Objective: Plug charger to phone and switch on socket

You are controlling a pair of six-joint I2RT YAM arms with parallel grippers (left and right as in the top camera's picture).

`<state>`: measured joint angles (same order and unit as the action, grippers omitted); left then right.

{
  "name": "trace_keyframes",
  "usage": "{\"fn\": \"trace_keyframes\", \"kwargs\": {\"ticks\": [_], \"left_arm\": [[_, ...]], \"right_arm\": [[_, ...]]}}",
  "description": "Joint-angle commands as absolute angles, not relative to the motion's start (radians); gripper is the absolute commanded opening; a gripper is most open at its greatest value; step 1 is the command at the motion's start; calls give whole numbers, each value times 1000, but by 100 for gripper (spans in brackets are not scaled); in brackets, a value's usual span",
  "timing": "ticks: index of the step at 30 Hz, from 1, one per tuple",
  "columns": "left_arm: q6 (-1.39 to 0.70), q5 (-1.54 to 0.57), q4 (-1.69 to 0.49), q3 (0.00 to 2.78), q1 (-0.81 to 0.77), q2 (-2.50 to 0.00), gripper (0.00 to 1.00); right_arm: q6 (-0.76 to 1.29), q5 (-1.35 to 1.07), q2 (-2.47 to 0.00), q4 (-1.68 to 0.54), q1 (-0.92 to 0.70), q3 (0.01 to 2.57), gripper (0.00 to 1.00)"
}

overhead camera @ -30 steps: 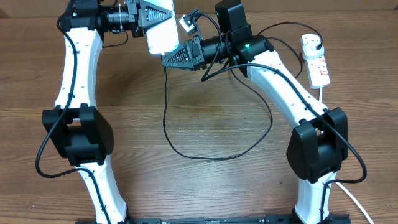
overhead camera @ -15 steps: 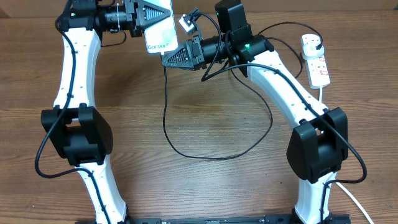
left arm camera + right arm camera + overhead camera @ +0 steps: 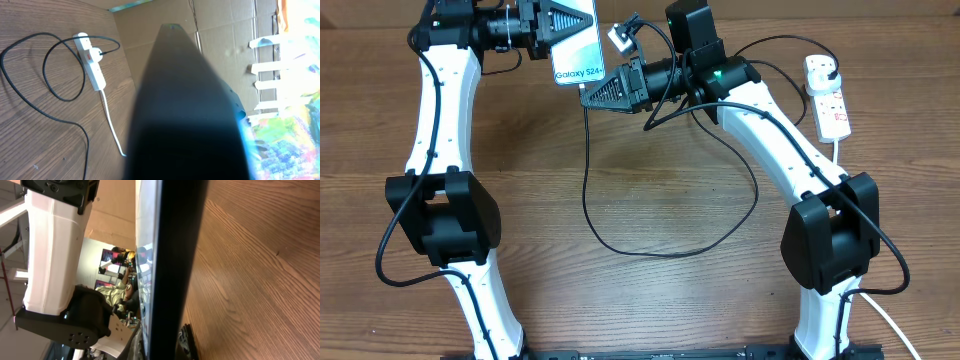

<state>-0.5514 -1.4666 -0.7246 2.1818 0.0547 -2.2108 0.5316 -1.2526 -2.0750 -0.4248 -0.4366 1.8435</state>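
Left claw: the left gripper is seen clamped on the phone, which is held up off the table toward 12 o'clock in the overhead view.
Phone: the lit screen is turned up to the overhead camera and "Galaxy S24+" can be read on it; its free end is pointed toward 6 o'clock.
Right claw: the right gripper is drawn narrow at the phone's 6 o'clock end, and the charger is seen leaving its tip, so the cable end is taken as gripped; the connector itself is hidden.
Contact: whether the connector is seated in the phone cannot be told.
Charger run: 1 wide loop is laid on the wood toward 6 o'clock of the phone, then carried out toward 2 o'clock.
Socket: the socket is laid flat at 2 o'clock, well apart from the phone, with the white plug pushed into it and the white lead trailing away.
Switch: a red marking is shown; its position cannot be read.
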Motion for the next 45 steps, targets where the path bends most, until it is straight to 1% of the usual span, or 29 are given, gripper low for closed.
{"fn": "trace_keyframes", "kwargs": {"ticks": [1, 21, 31, 45], "left_arm": [[-562, -1512, -717, 2188, 63, -2191, 5], [-561, -1510, -718, 2188, 64, -2191, 4], [-561, -1512, -718, 2188, 64, -2191, 4], [-562, -1512, -727, 2188, 58, -2191, 4]], "right_arm": [[535, -1261, -2084, -416, -437, 1852, 4], [535, -1280, -2084, -399, -437, 1852, 4], [577, -1273, -2084, -368, -423, 1852, 4], [629, -1167, -2084, -367, -426, 1852, 4]]}}
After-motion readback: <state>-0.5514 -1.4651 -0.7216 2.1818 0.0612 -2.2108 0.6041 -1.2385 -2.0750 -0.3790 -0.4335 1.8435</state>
